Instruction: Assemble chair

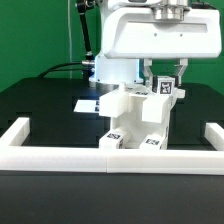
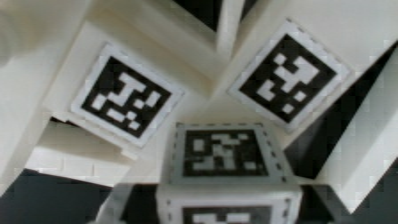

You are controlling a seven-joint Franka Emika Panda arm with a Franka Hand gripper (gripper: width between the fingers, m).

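In the exterior view, the white robot arm (image 1: 150, 35) fills the upper right of the frame, and its gripper (image 1: 165, 82) hangs just below it, right of centre. The two dark fingers (image 1: 180, 75) stand close together around the top of an upright white chair piece (image 1: 163, 90) that carries a black-and-white tag, so the gripper is nearly closed and grips that piece. The piece belongs to the partly built chair (image 1: 138, 118), a cluster of chunky white blocks in the middle of the frame, resting on the black tabletop (image 1: 40, 105). Two lower parts of the chair reach toward the bottom of the frame, each with a small tag, and they touch the long low white barrier wall (image 1: 60, 156) that runs across the lower part of the picture and turns up at both ends. The wall bounds a tray-like area, and the chair stands inside it. A thin flat white marker board (image 1: 88, 105) lies on the tabletop left of centre, just beside the chair. A green backdrop (image 1: 35, 40) fills the upper left.

In the wrist view, white chair pieces crowd the whole frame. Three large tags (image 2: 128, 95) show, at centre left, upper right and lower centre. The fingers cannot be made out clearly here.
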